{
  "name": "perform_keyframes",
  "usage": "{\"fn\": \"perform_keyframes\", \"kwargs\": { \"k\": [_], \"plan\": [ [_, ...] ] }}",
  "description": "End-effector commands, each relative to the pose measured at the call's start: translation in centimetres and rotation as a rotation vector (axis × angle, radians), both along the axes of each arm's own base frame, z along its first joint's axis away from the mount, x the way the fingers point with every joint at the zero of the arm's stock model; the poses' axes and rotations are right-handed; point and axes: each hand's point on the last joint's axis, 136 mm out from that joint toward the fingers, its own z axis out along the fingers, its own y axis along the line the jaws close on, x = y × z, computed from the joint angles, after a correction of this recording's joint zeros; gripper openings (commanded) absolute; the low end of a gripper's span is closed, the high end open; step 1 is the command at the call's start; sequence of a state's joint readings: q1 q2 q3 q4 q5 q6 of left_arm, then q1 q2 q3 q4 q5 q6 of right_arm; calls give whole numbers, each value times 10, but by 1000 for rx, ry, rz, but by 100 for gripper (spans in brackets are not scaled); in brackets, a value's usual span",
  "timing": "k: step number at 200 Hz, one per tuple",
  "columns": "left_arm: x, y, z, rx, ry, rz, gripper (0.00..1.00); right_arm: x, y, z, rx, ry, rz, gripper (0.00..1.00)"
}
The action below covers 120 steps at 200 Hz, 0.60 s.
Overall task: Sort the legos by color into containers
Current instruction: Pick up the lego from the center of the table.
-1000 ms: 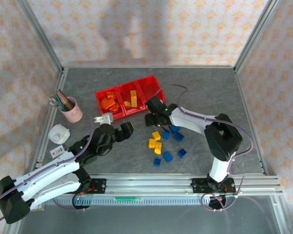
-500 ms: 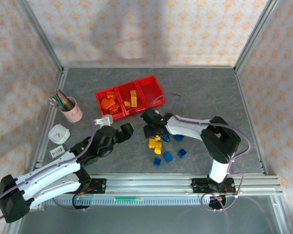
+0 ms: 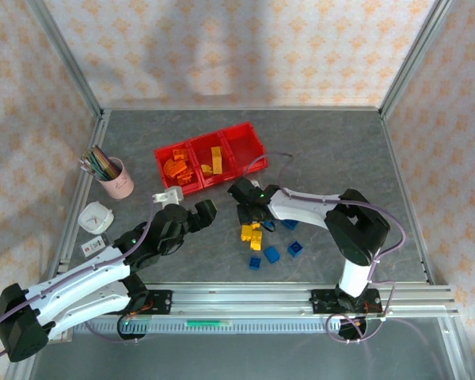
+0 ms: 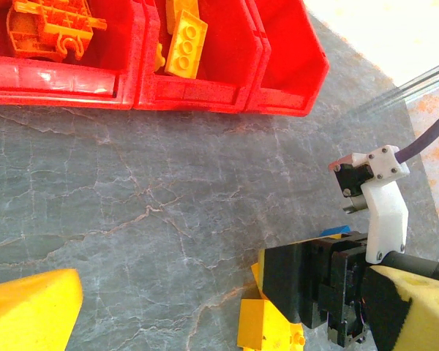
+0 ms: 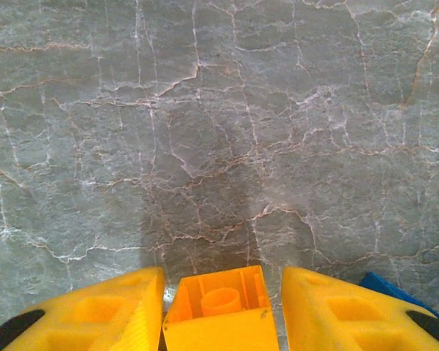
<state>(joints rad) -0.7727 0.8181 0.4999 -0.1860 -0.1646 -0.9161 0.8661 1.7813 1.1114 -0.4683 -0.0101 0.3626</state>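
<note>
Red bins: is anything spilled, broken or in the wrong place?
Nothing looks broken or tipped. The red bins sit level in a row, orange bricks in the left one, yellow bricks in the middle. Blue bricks and loose yellow bricks lie on the table, unsorted.

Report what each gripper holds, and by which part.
Left gripper: open, nothing held. Right gripper: its fingers flank the yellow brick on two opposite sides; whether they clamp it cannot be told.
</note>
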Motion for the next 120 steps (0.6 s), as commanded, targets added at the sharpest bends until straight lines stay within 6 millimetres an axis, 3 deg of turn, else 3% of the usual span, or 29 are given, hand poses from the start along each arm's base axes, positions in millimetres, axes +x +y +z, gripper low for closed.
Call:
{"fn": "perform_keyframes", "kwargs": {
  "k": [1, 66, 120],
  "plan": [
    [1, 2, 2, -1, -23, 14, 99, -2, -7, -3, -62, 5, 6, 47],
    [1, 3, 3, 8, -26, 14, 99, -2, -5, 0, -65, 0, 7, 37],
    [3, 16, 16, 67, -57, 53, 99, 32, 10, 55, -31, -152, -10, 35]
  ]
}}
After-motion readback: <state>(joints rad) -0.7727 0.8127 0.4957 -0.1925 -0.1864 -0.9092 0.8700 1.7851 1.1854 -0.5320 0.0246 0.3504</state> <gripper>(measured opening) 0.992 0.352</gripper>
